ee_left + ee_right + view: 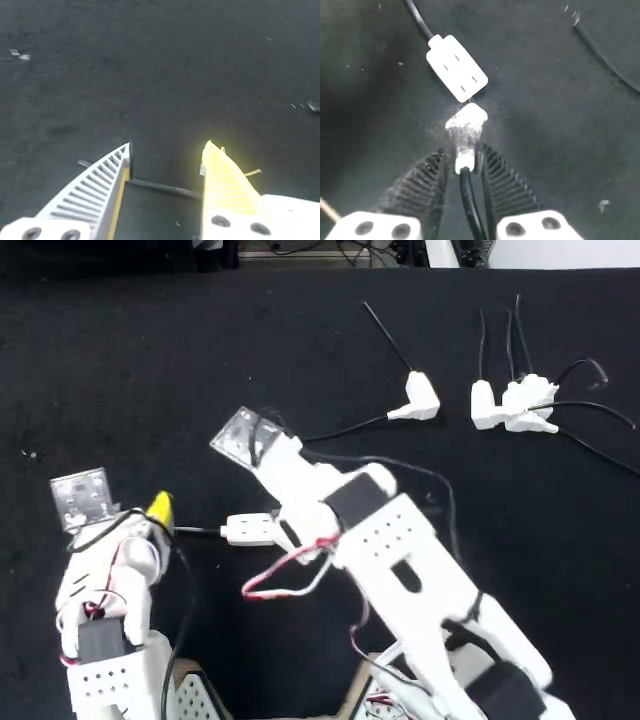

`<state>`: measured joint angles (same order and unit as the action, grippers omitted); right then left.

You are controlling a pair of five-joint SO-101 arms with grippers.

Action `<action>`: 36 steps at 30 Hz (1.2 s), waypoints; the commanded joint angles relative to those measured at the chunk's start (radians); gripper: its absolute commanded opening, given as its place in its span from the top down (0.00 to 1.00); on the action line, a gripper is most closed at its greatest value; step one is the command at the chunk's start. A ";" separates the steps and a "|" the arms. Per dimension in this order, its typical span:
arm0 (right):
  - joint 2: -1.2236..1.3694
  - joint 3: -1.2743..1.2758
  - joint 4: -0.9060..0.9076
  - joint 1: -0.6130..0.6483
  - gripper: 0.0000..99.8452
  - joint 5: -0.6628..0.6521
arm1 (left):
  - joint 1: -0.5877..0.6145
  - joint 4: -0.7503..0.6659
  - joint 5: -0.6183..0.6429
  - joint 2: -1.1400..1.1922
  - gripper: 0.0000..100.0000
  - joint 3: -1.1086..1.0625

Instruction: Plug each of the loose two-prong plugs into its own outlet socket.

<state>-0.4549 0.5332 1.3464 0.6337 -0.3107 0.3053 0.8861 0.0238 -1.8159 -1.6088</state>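
A white outlet block [456,67] with slot pairs lies flat on the black table [120,370], and its black cable [165,188] runs off to the left. My right gripper [461,150] is shut on a white two-prong plug [466,127], whose front end is right at the block's edge; the prongs are hidden. In the high view the block [248,530] lies just left of that arm's wrist. My left gripper [167,145] stands open, with the block's cable lying across the gap near the base of its fingers. Its yellow finger [160,507] points toward the back.
More white plugs lie at the back right: an angled one [420,398] and a small cluster [515,405], each with thin black cables trailing across the cloth. The table's far edge runs along the back.
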 commanded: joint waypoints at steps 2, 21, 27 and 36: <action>0.048 -0.124 0.049 -0.018 0.99 -0.009 | 0.039 -0.026 0.011 -0.006 0.77 0.044; 0.346 -0.288 0.037 -0.020 0.99 -0.009 | 0.047 -0.087 0.011 -0.006 0.77 -0.012; 0.496 -0.481 0.149 -0.044 0.99 -0.005 | 0.047 -0.087 0.011 -0.006 0.77 -0.012; 0.650 -0.625 0.250 -0.048 0.99 -0.003 | 0.047 -0.087 0.009 -0.006 0.77 -0.010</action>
<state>0.1864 -0.0299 1.5827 0.6030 -0.3107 0.3422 0.8170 0.0238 -1.8159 -1.6349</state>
